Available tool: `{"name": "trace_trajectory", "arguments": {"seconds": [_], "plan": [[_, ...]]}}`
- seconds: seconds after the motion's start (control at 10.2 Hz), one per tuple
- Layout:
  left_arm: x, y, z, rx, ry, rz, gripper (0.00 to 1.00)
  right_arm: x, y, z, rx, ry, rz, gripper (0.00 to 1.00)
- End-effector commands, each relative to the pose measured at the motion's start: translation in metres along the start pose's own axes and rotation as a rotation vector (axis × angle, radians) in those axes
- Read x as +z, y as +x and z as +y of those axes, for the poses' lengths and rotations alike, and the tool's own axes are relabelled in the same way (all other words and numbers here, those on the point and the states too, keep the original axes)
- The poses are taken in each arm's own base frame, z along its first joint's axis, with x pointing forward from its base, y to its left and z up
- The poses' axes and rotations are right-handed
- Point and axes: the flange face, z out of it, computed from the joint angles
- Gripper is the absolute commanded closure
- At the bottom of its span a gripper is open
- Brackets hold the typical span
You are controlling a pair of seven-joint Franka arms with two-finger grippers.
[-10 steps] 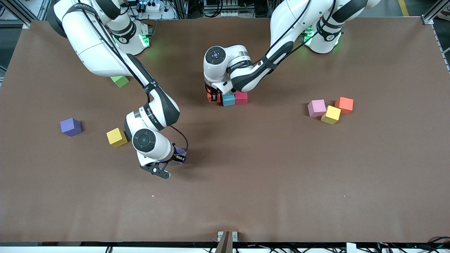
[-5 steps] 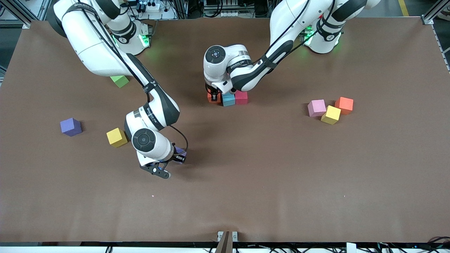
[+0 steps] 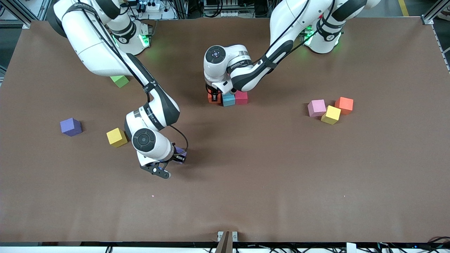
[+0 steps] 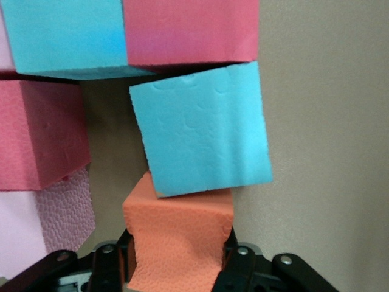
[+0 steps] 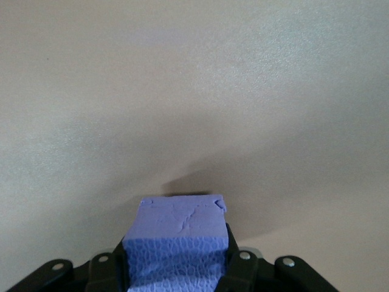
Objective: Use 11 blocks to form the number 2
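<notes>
The blocks (image 4: 203, 137) look like light, soft foam, so we pinch flat opposite faces: left pincer (image 4: 176, 258) grasping the orange block (image 4: 179, 237), right pincer (image 5: 176, 261) clenched on the purple block (image 5: 179, 243).

Row under way: orange cube (image 3: 213, 98), light blue cube (image 3: 228, 100) and red-pink cube (image 3: 241, 97) side by side mid-table, more cubes partly hidden past them.
Held cubes: orange one pinched; a purple cube (image 5: 175, 246) pinched too.
Loose purple cube (image 3: 70, 126), yellow cube (image 3: 116, 137): right arm's end, apart.
Cluster: pink (image 3: 316, 107), yellow (image 3: 331, 114), orange-red (image 3: 344, 105) cubes touching, left arm's end.
</notes>
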Motion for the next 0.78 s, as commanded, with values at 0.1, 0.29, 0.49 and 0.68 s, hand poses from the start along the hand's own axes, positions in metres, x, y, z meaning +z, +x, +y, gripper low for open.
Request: {"name": "trace_trajectory", "arguments": {"seconds": [0.1, 0.29, 0.49, 0.68], "plan": [[0.0185, 0.0073, 0.0000, -0.266, -0.089, 0.020, 0.83, -0.0097, -0.0016, 0.0008, 0.006, 0.005, -0.007, 1.00], [0.0184, 0.0088, 0.0025, -0.264, -0.095, 0.021, 0.83, -0.0097, -0.0016, 0.0008, 0.006, 0.005, -0.007, 1.00], [0.0168, 0.0079, 0.0018, -0.264, -0.097, 0.019, 0.80, -0.0097, -0.0016, 0.0008, 0.006, 0.005, -0.007, 1.00], [0.0166, 0.0082, 0.0015, -0.274, -0.098, 0.021, 0.78, -0.0097, -0.0016, 0.0008, 0.006, 0.005, -0.007, 1.00]]}}
